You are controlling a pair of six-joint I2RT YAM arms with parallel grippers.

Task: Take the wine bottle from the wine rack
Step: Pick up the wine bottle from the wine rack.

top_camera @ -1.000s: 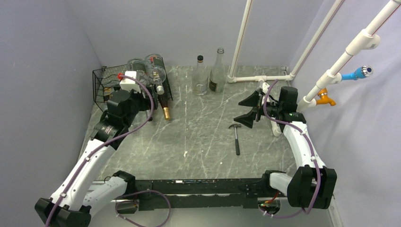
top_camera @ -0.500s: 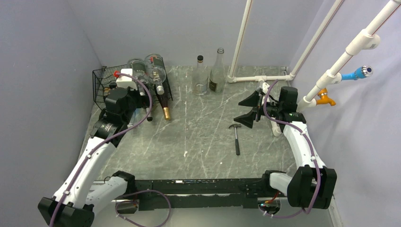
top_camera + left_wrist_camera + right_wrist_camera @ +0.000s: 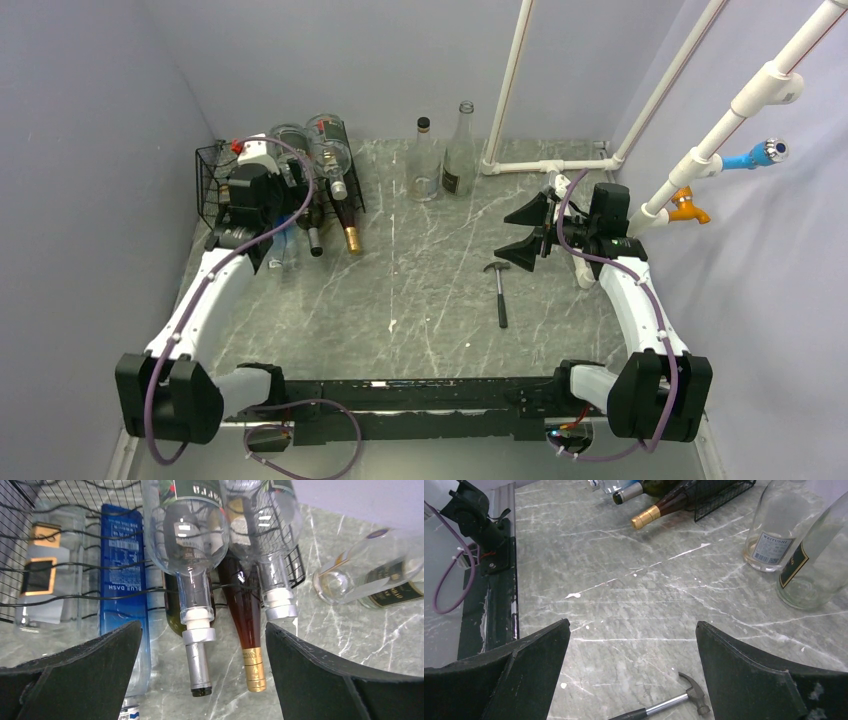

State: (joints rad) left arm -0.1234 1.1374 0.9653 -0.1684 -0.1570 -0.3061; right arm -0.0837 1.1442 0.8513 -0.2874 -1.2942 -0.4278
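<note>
The black wire wine rack (image 3: 212, 178) stands at the back left and also shows in the left wrist view (image 3: 60, 565). Two clear bottles (image 3: 187, 535) lie on its top shelf, necks toward me. Below lie a dark bottle with a silver neck (image 3: 200, 665), a brown bottle with a gold cap (image 3: 252, 645), a blue bottle (image 3: 120, 580) and a clear gold-labelled bottle (image 3: 45, 570). My left gripper (image 3: 202, 626) is open and empty, hovering just before the necks, its fingers straddling the silver-necked and brown bottles; it also shows in the top view (image 3: 262, 215). My right gripper (image 3: 507, 237) is open and empty at mid-right.
Two empty bottles (image 3: 425, 165) (image 3: 459, 150) stand at the back middle. A small hammer (image 3: 498, 290) lies below my right gripper, also in the right wrist view (image 3: 674, 705). White pipes (image 3: 545, 165) run along the back right. Walls close in left and right.
My left arm has swung left and back toward the rack, bringing its open gripper in front of the bottle necks. The right arm has not moved.
</note>
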